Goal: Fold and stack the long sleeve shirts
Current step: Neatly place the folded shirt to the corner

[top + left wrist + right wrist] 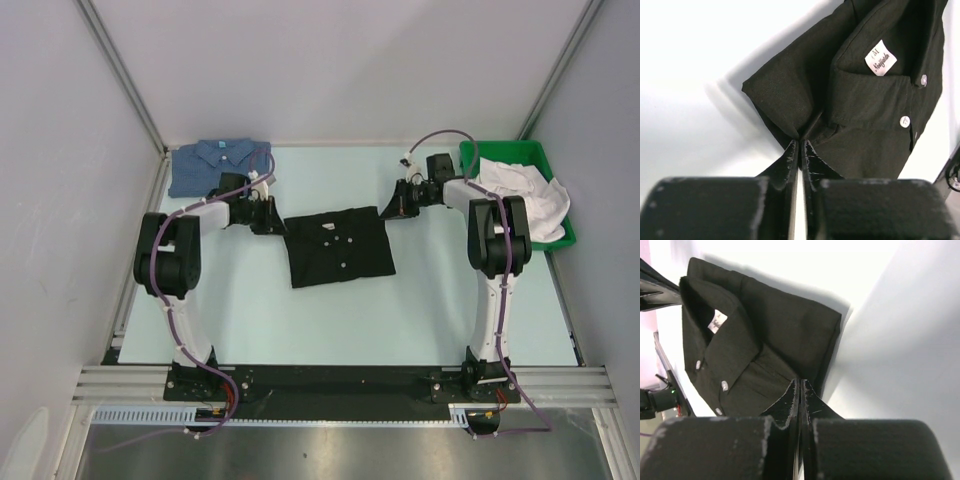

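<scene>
One black shirt (338, 247), one blue shirt (213, 163), one green bin (505, 150), perhaps two white garments (525, 195).

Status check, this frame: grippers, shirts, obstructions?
Both shut: left gripper and right gripper pinch the black shirt at its far corners. It lies folded, mid-table; blue shirt folded, far left. Nothing in the way.

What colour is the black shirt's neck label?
The label on the black shirt is white with dark lettering; best in left wrist view.

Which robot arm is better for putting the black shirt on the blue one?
Probably left: the left fingers pinch a corner of the black shirt right beside the blue shirt; the right fingers grip the far corner.
</scene>
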Robot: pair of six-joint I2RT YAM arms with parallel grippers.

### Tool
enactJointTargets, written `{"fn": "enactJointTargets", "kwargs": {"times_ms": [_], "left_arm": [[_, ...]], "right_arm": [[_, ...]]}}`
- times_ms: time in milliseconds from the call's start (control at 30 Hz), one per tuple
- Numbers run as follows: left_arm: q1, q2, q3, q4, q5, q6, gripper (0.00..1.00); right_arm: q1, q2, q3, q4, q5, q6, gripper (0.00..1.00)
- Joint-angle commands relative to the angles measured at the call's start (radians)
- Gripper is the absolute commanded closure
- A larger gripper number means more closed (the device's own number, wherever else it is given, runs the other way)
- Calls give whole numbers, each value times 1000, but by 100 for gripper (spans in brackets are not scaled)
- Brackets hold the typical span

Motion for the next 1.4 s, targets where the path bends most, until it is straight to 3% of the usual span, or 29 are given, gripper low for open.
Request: {"fn": "enactJointTargets", "kwargs": {"times_ms": [0,33,67,167,233,300,400,500,667,800,1000,1133,1233,1333,1367], "left_arm": [[12,24,55,41,-51,26,86],[20,34,75,32,-55,34,81],[26,35,85,25,-52,37,66],[61,-27,93,4,25,54,49],[71,-89,61,-26,172,85,44],[58,-181,26,-60,281,77,42],[-50,-284,-102,-137,382,66,42],[-177,-310,-193,-101,399,42,41],[-249,-194,-276,71,367,-116,41],[-166,-19,-267,105,314,-170,41],[-10,11,-322,70,277,-152,42],[46,-101,-330,-77,293,-1,40],[90,-308,-313,-134,244,60,36],[138,-500,-261,-113,65,65,20],[167,-569,-263,-49,22,-20,12]], "right_arm": [[6,-26,-10,101,40,21,100],[6,-24,-5,103,42,24,100],[1,-26,10,95,43,27,98],[-23,-50,49,-6,27,-10,70],[-37,-95,49,-54,19,-57,51],[-57,-176,3,-107,-15,-76,43],[-45,-279,-84,-178,-101,-135,20],[15,-345,-169,-213,-196,-149,14],[116,-291,-249,-250,-294,-169,16],[107,-83,-237,-264,-264,-185,21],[-5,54,-120,-255,-152,-142,35],[-25,-22,-54,-370,-171,-194,41],[7,-133,-68,-376,-187,-231,47],[99,-279,-141,-274,-118,-238,50],[128,-344,-163,-232,-84,-244,51]]}}
